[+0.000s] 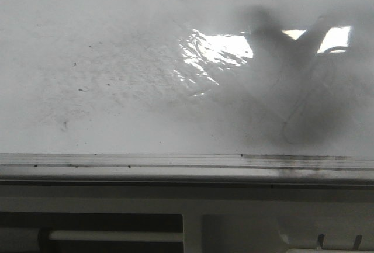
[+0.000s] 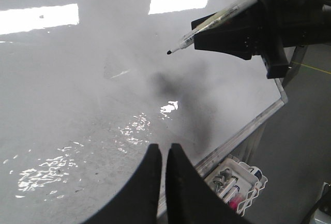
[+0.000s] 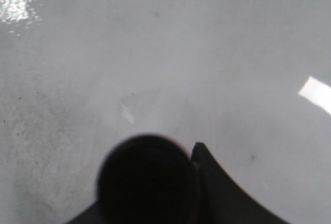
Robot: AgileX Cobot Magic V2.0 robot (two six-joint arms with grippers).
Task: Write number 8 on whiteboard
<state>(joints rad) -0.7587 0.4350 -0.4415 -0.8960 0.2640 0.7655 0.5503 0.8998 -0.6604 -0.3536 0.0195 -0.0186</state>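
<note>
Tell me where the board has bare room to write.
The whiteboard is bare of fresh ink. Widest free patch: left of the glare, above the rail. Right of the glare it is busier: the right claw holds the marker above it, over faint erased curves.

Left gripper point(image 2: 165, 157): two matte black, smooth, curved fingers tapering to blunt tips. Right gripper point(image 2: 243, 27): angular black blocky housing, showing small dark screw recesses.
</note>
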